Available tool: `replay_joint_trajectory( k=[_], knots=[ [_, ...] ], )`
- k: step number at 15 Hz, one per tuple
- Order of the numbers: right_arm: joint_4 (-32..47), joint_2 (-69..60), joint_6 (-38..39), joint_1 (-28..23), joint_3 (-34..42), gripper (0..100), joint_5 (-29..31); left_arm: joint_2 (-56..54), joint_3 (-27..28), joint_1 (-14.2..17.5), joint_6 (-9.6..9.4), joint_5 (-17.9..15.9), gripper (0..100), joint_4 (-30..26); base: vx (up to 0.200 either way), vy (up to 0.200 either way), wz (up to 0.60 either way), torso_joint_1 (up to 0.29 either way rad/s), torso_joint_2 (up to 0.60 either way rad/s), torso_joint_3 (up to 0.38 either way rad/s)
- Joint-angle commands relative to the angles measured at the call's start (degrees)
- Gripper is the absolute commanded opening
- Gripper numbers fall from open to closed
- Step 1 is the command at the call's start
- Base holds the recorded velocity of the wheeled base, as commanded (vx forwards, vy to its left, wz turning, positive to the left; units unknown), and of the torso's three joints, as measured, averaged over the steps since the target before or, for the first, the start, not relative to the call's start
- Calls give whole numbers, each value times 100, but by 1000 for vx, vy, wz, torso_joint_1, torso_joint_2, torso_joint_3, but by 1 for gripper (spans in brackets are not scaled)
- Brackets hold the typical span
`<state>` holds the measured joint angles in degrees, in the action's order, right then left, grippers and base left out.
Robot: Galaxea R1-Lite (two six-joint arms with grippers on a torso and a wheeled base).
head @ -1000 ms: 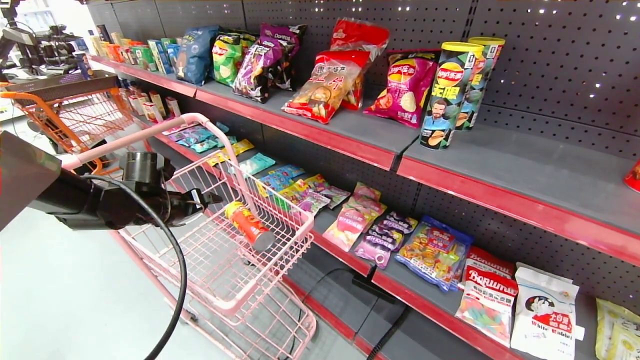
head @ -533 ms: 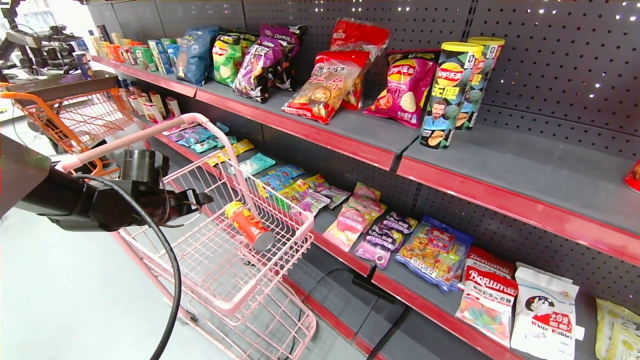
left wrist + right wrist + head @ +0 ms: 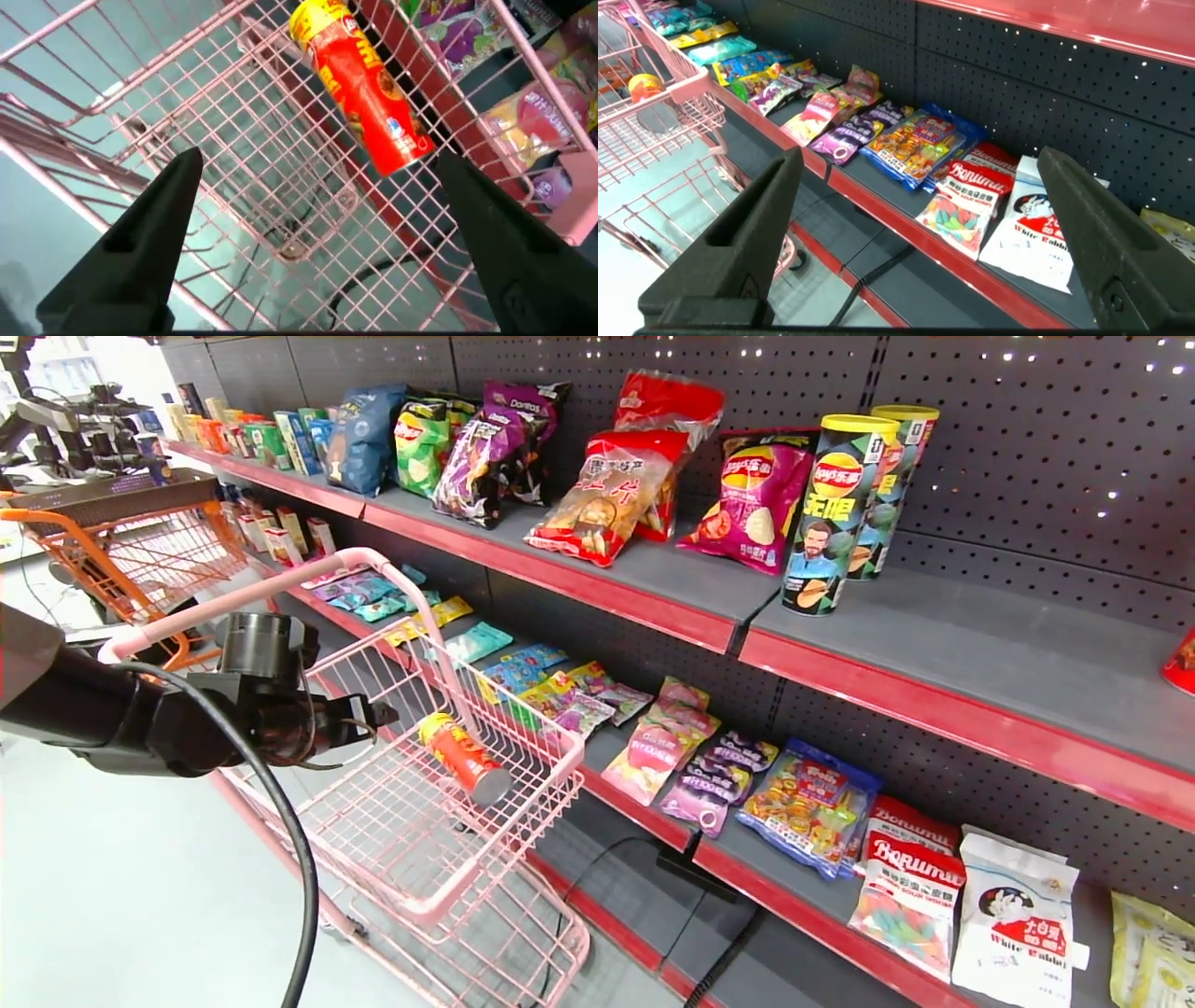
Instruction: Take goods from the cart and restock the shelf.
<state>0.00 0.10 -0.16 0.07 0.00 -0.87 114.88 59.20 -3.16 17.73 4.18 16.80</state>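
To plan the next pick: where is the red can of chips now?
In the head view the red can lies lower left in the pink cart, against the basket wall nearest the shelf, just ahead of the left gripper.

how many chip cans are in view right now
3. The red can lies in the pink cart; the front green can and the rear green can stand together on the upper shelf. Others may be hidden behind bags.

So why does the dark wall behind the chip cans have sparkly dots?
Head view: the sparkles are tiny bright pinpoints at the holes of the pegboard, most likely light catching or coming through them. Right wrist view: the same pinpoints speckle the board lower down, and the red shelf edge has a pale glare.
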Motion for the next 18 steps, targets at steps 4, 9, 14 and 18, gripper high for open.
replay_joint_trajectory(
  k=[4, 9, 14, 18],
  knots=[
    [0, -1, -2, 1, 0, 100, -1, -63, 4, -168, -15, 13, 100, 8, 0, 0, 0, 0, 0, 0],
    [0, -1, -2, 1, 0, 100, -1, -36, 30, -194, -23, 13, 100, 34, 80, 0, 0, 0, 1, 2],
    [0, -1, -2, 1, 0, 100, -1, -54, 22, -194, -15, 21, 100, 25, 160, 0, 0, 1, 3, 3],
    [0, -1, -11, 1, 0, 100, -1, 34, 118, -185, 20, -93, 100, -10, 0, 0, 0, 0, 0, 0]
  ],
)
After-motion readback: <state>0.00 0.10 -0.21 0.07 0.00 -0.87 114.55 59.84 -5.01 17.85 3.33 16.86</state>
